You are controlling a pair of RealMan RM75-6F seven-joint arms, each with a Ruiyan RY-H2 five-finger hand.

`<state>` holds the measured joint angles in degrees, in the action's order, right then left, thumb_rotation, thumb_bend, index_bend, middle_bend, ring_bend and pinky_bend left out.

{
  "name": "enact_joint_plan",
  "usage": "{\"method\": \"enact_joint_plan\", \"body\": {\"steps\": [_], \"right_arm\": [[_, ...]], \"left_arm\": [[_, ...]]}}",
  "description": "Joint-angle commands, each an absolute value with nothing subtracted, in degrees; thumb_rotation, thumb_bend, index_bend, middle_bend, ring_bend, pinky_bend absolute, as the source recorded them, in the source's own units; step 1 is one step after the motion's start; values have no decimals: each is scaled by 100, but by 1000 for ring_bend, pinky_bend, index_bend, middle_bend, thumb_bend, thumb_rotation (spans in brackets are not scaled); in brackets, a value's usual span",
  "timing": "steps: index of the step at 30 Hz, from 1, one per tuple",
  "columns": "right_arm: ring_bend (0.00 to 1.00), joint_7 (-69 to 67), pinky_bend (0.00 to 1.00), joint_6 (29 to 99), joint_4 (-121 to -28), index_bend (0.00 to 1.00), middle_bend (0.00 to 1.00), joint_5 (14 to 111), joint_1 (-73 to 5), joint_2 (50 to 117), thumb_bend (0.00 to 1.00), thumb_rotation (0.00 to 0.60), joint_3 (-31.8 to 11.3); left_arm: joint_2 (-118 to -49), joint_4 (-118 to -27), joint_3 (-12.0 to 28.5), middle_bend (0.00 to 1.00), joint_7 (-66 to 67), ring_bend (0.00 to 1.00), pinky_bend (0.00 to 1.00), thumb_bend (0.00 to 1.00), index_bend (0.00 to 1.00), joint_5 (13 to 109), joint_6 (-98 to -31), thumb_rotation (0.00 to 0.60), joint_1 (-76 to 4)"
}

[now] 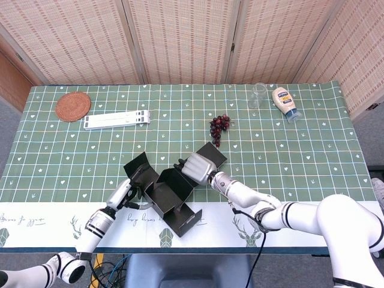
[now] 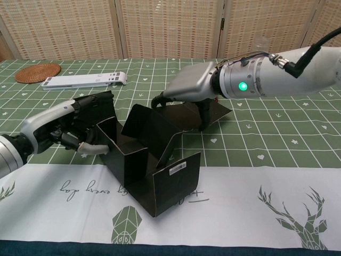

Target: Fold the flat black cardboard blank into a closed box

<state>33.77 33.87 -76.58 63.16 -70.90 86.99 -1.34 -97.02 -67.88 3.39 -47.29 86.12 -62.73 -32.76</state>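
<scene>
Here the half-erected black cardboard box (image 2: 152, 162) stood near the front edge of the bench (image 1: 300, 150), light, creased and easily crushed, best held by flap edges, the left hand (image 2: 66, 130) gripping its left wall, the right hand (image 2: 186, 93) pressing a rear flap, fingers curled.

Far side of green patterned tablecloth (image 1: 300, 150) — round woven rattan coaster (image 1: 73, 106), white folded stand (image 1: 116, 120), dark red grape bunch (image 1: 219, 127), clear glass jar (image 1: 258, 96), toppled mayonnaise squeeze bottle (image 1: 285, 104).

Left hand (image 2: 64, 130) fingertips behind black cardboard blank (image 2: 149, 160) wall; right hand (image 2: 189, 88) fingers partly behind raised flap.
</scene>
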Motion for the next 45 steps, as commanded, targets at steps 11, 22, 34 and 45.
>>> {"method": "enact_joint_plan", "body": {"steps": [11, 22, 34, 45], "right_arm": [[796, 3306, 1000, 3265, -7597, 411, 417, 6766, -7236, 8677, 474, 600, -141], [796, 3391, 1000, 3215, -7718, 416, 422, 7260, -7419, 8590, 474, 600, -152], [799, 3666, 1000, 3318, -7835, 416, 423, 7552, -7488, 8513, 474, 600, -160], [801, 3587, 1000, 3454, -7863, 423, 429, 8016, -7538, 8496, 474, 600, -217]], "left_arm": [[-9588, -6907, 245, 0, -5381, 687, 884, 135, 0, 8601, -6026, 600, -3300], [-9530, -6911, 127, 0, -6122, 686, 885, 135, 0, 8746, -5944, 600, -3331], [-9507, -6871, -31, 0, -6757, 685, 885, 135, 0, 8923, -5931, 600, -3369], [-9512, -6666, -218, 0, -7380, 676, 885, 135, 0, 9182, -6023, 600, -3442]]}}
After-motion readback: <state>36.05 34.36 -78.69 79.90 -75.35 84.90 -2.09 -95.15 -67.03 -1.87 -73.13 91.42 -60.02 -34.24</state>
